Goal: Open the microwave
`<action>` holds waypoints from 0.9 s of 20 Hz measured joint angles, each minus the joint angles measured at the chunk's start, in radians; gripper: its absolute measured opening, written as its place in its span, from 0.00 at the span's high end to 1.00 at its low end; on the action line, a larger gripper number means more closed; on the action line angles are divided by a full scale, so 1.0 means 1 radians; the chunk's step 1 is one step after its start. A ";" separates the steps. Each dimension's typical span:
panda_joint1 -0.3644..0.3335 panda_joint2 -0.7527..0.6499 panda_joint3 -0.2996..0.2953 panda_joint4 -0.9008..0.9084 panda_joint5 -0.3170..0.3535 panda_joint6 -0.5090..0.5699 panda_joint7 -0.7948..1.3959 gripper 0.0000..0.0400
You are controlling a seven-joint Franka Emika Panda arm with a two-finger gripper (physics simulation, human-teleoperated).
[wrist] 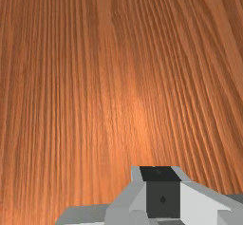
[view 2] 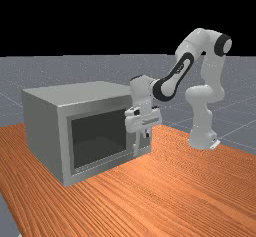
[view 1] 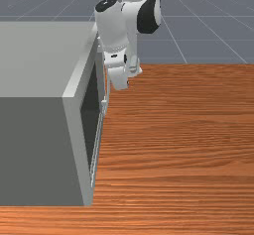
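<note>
On the front view's left, beside the gripper (view 1: 119, 84), the microwave (view 1: 37, 145)

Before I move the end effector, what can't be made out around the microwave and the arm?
- Microwave's interior: far view, behind the window, too dark to see into.
- Any contact between end effector and microwave: front view, hidden beneath the hand's body.
- Microwave's back: far view, hidden by its own casing.
- Microwave's remaining length: front view, cut off by the left edge.
- Arm's base: front view, partly hidden behind the hand.
</note>
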 joint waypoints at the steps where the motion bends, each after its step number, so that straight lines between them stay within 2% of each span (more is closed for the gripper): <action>1: 0.018 -0.001 -0.020 0.000 -0.009 -0.009 0.003 1.00; 6: 0.028 0.018 -0.039 0.019 -0.017 -0.053 -0.001 1.00; 14: -0.012 0.078 -0.016 0.063 0.017 -0.113 -0.014 1.00; 18: -0.009 0.095 -0.025 0.074 0.022 -0.132 -0.014 1.00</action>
